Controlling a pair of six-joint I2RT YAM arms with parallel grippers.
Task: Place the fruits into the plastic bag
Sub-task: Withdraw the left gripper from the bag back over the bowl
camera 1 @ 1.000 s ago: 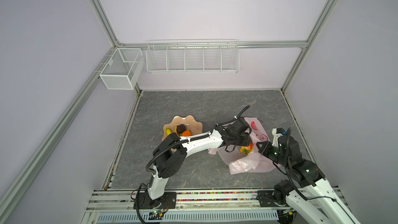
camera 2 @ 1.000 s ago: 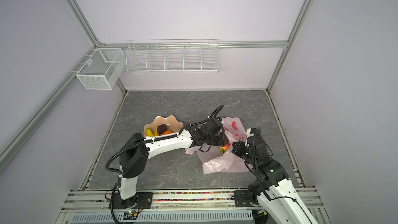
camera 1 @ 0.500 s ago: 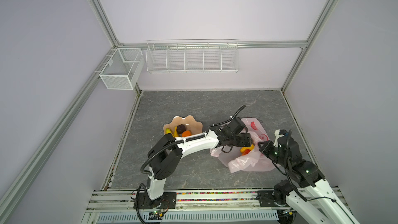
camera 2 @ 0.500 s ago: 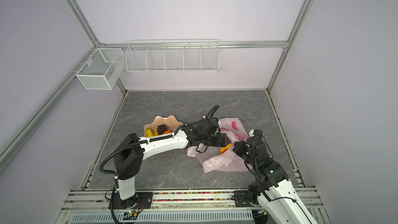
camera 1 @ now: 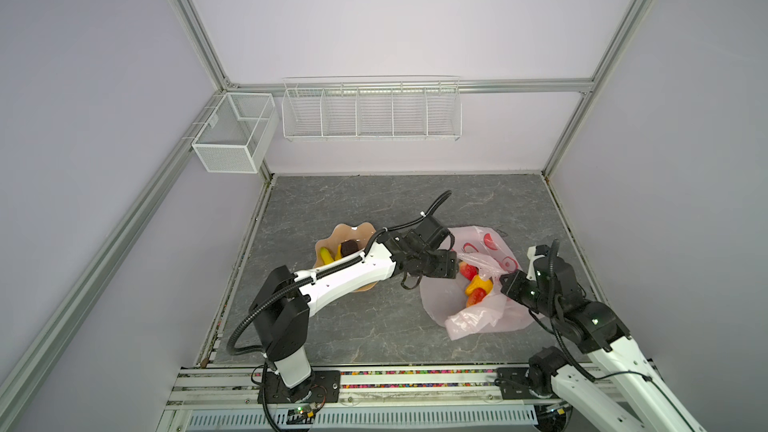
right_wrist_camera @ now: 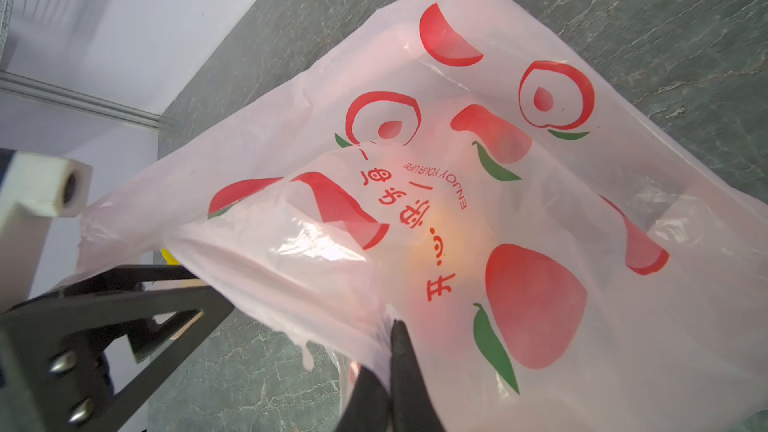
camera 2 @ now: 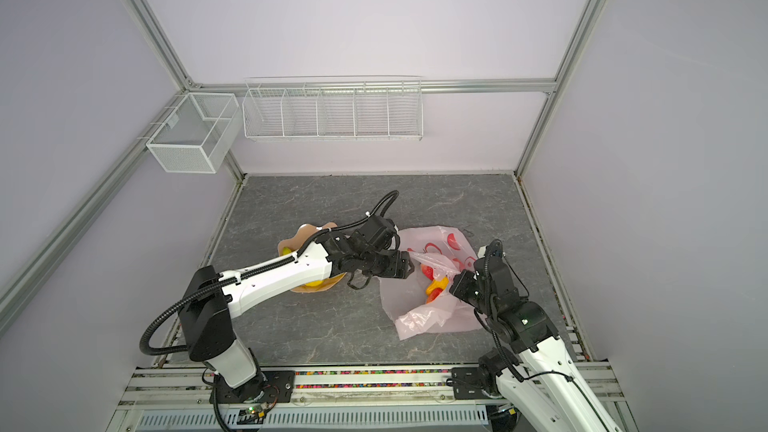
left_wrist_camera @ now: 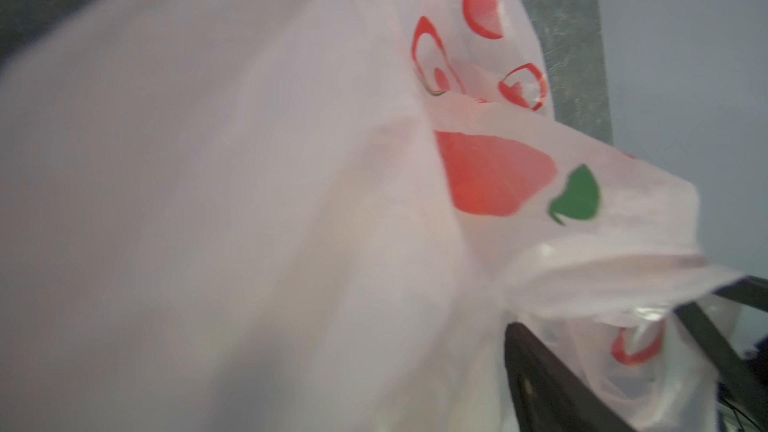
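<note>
The pink plastic bag (camera 1: pixel 498 314) (camera 2: pixel 440 322) lies at the right with its mouth toward the middle. Inside show a red strawberry (camera 1: pixel 468 272), a yellow-orange fruit (camera 1: pixel 480 284) and another red one (camera 1: pixel 477 296). My left gripper (camera 1: pixel 456 268) (camera 2: pixel 409 268) is at the bag's mouth, open, with film draped over it. Only one of its fingers (left_wrist_camera: pixel 540 367) shows clearly in the left wrist view. My right gripper (right_wrist_camera: pixel 395 326) (camera 1: pixel 506 284) is shut on the bag's rim (right_wrist_camera: pixel 374 301), holding it up. A banana (camera 1: pixel 325 256) and a dark purple fruit (camera 1: pixel 349 247) lie in the dish (camera 1: pixel 353 227).
The left forearm (camera 1: pixel 345 280) crosses over the near side of the scalloped dish. Two white wire baskets (camera 1: pixel 371 110) (camera 1: pixel 232 135) hang on the back wall and left corner. Aluminium posts and walls close in the grey floor (camera 1: pixel 353 326); a rail (camera 1: pixel 374 380) runs along the front.
My left gripper has drawn back to the left, toward the dish, and its jaws have spread. The bag's upper film has slumped. The right arm has barely moved.
</note>
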